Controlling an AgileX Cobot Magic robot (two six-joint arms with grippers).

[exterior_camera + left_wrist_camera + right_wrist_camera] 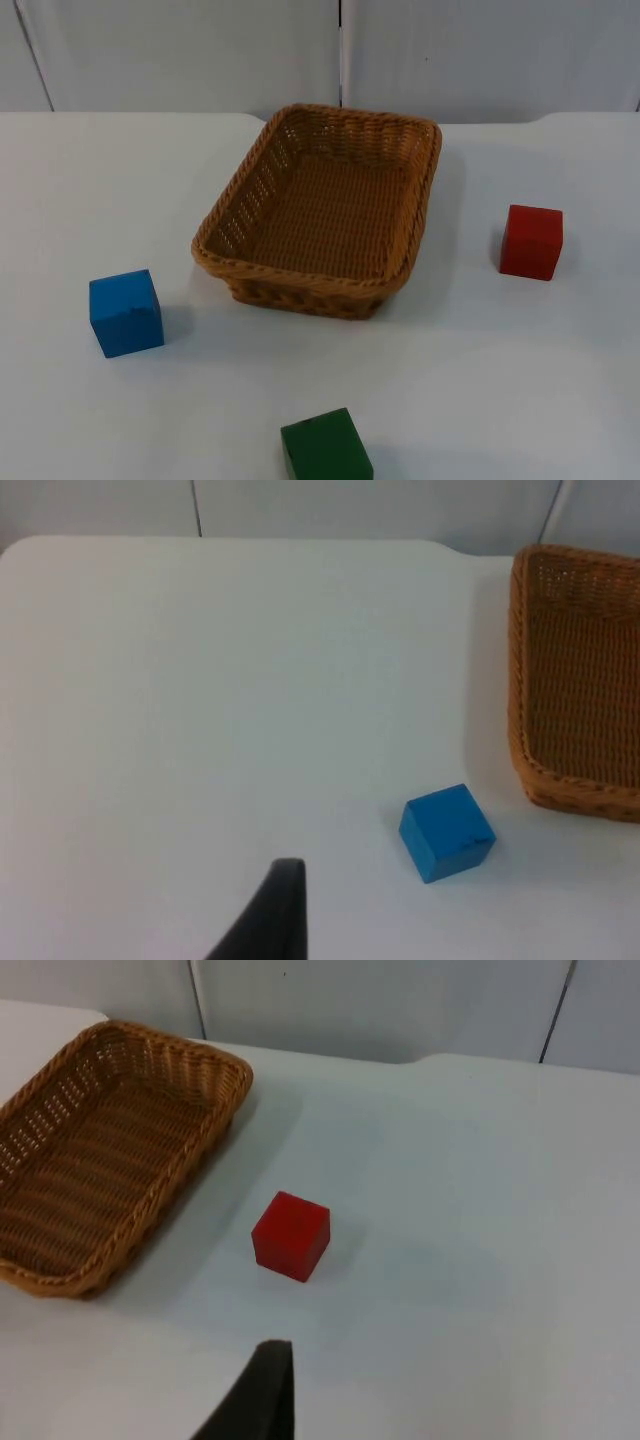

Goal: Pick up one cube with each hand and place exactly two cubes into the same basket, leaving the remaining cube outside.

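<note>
An empty woven basket (pixel 300 282) stands mid-table. A blue cube (pixel 126 312) sits to its left, a red cube (pixel 531 241) to its right, and a green cube (pixel 325 450) at the front edge, partly cut off. In the left wrist view, my left gripper (pixel 272 915) hangs above bare table, well short of the blue cube (pixel 447 832), with the basket's rim (pixel 516 670) beyond. In the right wrist view, my right gripper (pixel 262 1390) is held above the table, apart from the red cube (pixel 291 1236), with the basket (pixel 180 1045) off to one side.
The white table (pixel 480 360) ends at a grey partition wall (pixel 200 50) behind the basket. Open table surface lies around each cube and between the cubes and the basket.
</note>
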